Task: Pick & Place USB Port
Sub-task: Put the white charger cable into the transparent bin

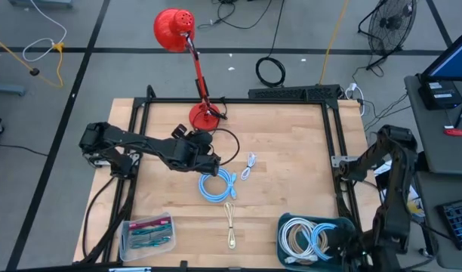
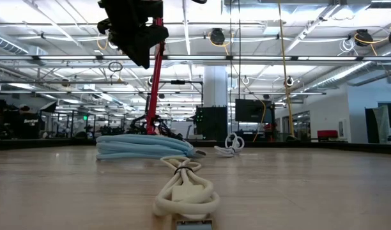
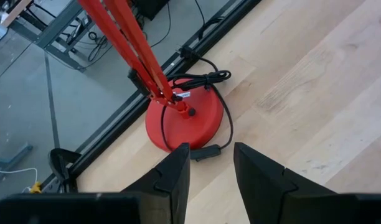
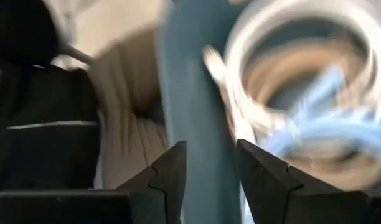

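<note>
Your left gripper [image 1: 210, 160] hangs above the table with its jaws apart and empty, near the red desk lamp's round base [image 3: 184, 121]. Your right gripper [image 4: 209, 180] sits over the teal bin of coiled cables [image 1: 315, 236], jaws parted, nothing between them. The cream USB cable bundle [image 1: 230, 224] lies on the wooden table [image 1: 291, 174], below the light-blue coil [image 1: 217, 184]. It looks light and floppy; grab the tied middle, not a loose loop.

Left tool [image 3: 210, 177] parted mid-table; right tool [image 4: 210, 171] parted, front-right.
</note>
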